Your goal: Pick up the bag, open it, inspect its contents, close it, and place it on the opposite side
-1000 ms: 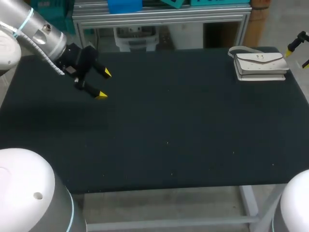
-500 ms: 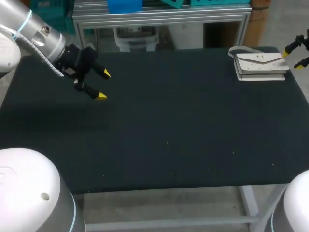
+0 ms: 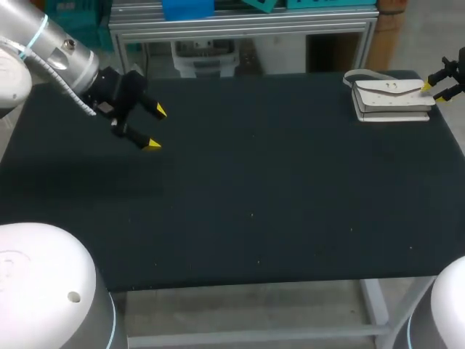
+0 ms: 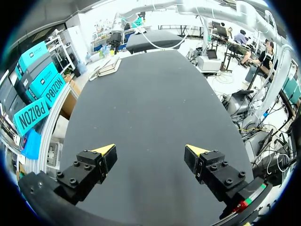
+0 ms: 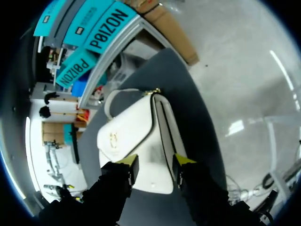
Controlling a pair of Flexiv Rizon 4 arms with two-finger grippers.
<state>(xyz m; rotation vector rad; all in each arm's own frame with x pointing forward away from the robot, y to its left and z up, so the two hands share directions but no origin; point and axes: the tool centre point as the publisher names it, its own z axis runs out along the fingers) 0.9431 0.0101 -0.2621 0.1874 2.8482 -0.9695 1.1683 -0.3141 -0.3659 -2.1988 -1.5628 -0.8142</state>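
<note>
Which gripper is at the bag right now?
The right gripper, closing on the white bag; the left gripper hangs open far across the table.

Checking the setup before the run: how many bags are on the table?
1. The white bag lies at the table's far right corner, with the right gripper closing on it. No other bag shows anywhere on the table.

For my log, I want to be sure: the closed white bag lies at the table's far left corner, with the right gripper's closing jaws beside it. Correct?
Not quite: the head view shows the white bag at the far right corner of the table, not the far left. The rest holds: it is closed, and the right gripper is beside it, jaws closing.
</note>
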